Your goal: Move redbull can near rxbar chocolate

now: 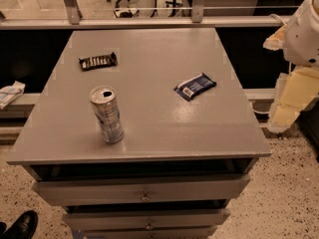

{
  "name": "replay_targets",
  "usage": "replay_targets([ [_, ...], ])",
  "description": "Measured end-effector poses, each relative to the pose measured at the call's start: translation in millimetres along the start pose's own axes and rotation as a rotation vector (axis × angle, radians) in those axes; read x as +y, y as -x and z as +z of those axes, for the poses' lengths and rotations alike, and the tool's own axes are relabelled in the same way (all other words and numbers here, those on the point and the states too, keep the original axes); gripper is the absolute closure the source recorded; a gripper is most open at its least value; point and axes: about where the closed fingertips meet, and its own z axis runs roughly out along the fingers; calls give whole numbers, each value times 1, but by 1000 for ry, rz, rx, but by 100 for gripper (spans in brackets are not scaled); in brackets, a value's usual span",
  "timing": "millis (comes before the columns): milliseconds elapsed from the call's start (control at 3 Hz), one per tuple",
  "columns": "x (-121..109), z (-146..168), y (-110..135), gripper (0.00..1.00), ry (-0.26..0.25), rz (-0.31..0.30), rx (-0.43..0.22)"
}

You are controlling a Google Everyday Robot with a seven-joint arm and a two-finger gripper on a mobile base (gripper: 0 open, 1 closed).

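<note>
- The end effector hangs well to the right of the can in the camera view, out past the desk's right edge and raised above the level of its top.
- Whether the end effector is open or closed cannot be told. It has no hold of the can, which stands free and well apart from it.
- The can stands upright on the desk, close to the front edge and toward the left, its opened top facing up.
- The rxbar lies flat behind the can, toward the far left of the desk. The two are apart, with a stretch of bare desk between them.
- A blue-wrapped bar lies to the right of the can and a little further back. It has no part in the task.
- Judged from this layout, none of the task is done: the can has not been grasped, lifted or carried.
- What is left is the whole job: bring the end effector across to the can, take hold of it, carry it back toward the rxbar and set it down upright just beside it.
- The way from the can to the rxbar looks open, since the blue-wrapped bar lies off to the other side.
</note>
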Motion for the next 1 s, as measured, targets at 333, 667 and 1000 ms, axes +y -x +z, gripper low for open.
replay_targets([
  [333,0,0,0,0,0,0,0],
  [667,3,4,13,0,18,-30,-40],
  [1000,5,25,46,0,72,-72,-169],
])
